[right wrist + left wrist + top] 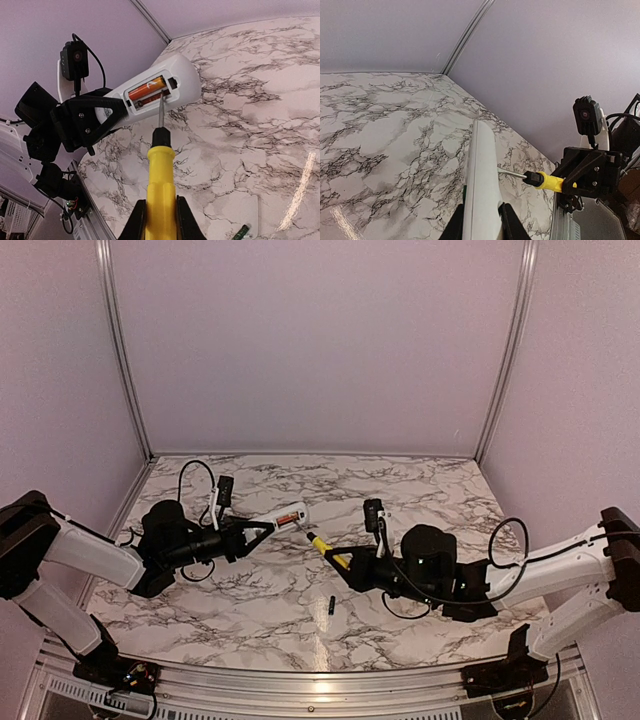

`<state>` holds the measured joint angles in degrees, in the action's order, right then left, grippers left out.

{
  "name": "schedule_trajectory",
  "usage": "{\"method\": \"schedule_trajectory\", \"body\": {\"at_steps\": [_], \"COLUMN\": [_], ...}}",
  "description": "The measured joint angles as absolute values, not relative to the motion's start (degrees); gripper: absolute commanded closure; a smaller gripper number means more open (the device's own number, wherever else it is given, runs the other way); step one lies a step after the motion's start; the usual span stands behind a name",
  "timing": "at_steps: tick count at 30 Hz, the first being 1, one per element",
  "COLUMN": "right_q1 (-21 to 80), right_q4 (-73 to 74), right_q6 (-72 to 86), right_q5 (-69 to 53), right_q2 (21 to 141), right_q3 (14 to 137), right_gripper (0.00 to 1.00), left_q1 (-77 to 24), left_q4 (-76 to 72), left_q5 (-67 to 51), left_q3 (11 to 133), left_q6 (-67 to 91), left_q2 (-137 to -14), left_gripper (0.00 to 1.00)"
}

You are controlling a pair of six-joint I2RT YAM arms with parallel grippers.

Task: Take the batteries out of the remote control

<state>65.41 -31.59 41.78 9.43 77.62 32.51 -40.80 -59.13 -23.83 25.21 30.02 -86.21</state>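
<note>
My left gripper (255, 528) is shut on the white remote control (278, 520) and holds it above the table, its open battery bay facing the right arm. An orange-red battery (146, 90) sits in the bay of the remote (170, 82). My right gripper (345, 562) is shut on a yellow-handled screwdriver (161, 190), whose metal tip is in the bay beside the orange-red cell. A dark battery (331, 606) lies loose on the table, and it also shows in the right wrist view (241, 233). The left wrist view shows the remote (481, 185) edge-on between my fingers, with the screwdriver (547, 181) touching it.
A flat white panel (235, 219), seemingly the battery cover, lies on the marble table (420, 495) next to the dark battery. Pale walls close the back and both sides. The metal front rail (300, 695) runs along the near edge.
</note>
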Motion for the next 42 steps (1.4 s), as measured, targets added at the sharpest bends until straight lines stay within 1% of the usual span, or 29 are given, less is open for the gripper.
{"method": "schedule_trajectory", "body": {"at_steps": [7, 14, 27, 42], "right_q1": [64.9, 63.5, 61.2, 60.5], "right_q4": [-35.3, -37.6, -37.4, -33.1], "right_q6": [42.0, 42.1, 43.4, 38.7], "right_q5": [9.8, 8.9, 6.3, 7.2], "right_q2": [79.8, 83.8, 85.1, 89.0], "right_q3": [32.5, 32.5, 33.0, 37.8], "right_gripper": [1.0, 1.0, 1.0, 1.0], "left_q1": [-40.5, -40.3, -40.2, -39.6], "left_q4": [-60.3, -60.6, -60.9, -57.3], "left_q5": [-23.2, -22.0, -20.8, -18.1], "left_q3": [25.2, 25.7, 26.5, 27.3], "left_q6": [33.1, 37.4, 41.2, 41.2], "left_q2": [-86.7, -90.3, -92.4, -92.4], "left_gripper": [1.0, 1.0, 1.0, 1.0]}}
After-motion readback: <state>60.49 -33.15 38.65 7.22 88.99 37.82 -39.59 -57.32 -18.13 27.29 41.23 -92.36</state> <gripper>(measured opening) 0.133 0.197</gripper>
